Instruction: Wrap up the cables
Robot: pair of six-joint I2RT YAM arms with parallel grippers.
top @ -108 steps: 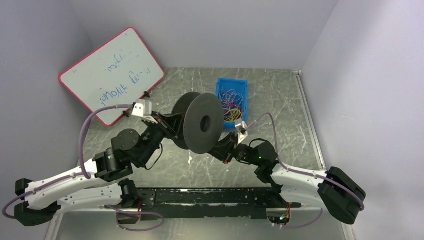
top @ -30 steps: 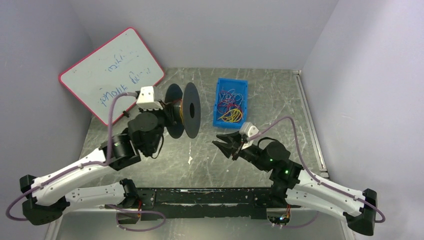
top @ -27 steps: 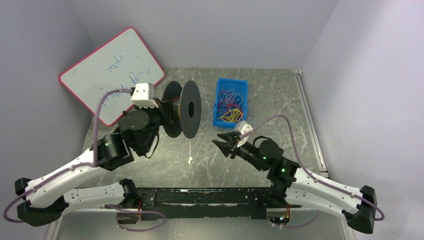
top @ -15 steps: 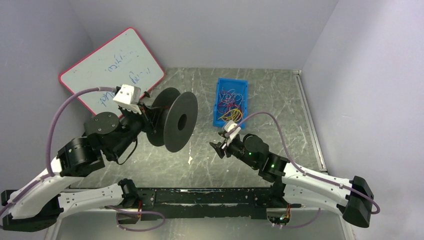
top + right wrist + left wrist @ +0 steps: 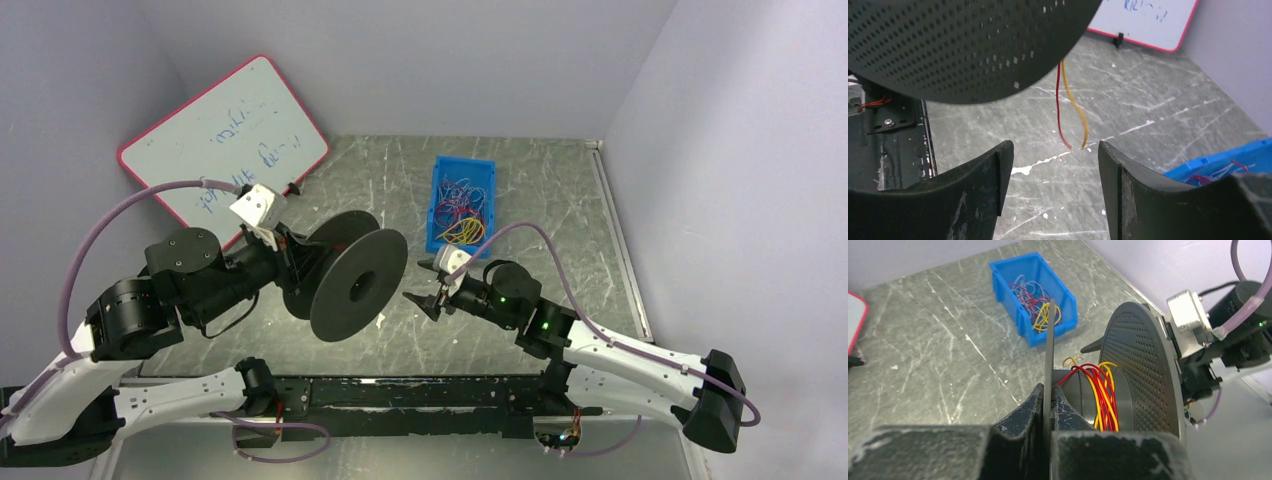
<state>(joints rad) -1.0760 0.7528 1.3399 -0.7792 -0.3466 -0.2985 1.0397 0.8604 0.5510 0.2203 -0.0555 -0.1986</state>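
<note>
Even, diffuse light, soft shadows.

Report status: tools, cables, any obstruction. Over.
Left tool shut on spool. Right tool open, empty, beside spool. Red and yellow cables partly wound, two ends hanging loose. No obstruction seen.

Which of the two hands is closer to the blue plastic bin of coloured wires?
Right. The right hand sits open just on the near side of the blue plastic bin; the left hand is farther left, clamped on a black plastic spool.

Open tabletop [image 5: 560, 220] right of the blue bin [image 5: 466, 160]; black spool [image 5: 340, 300] directly before the right end effector [image 5: 418, 305].
</note>
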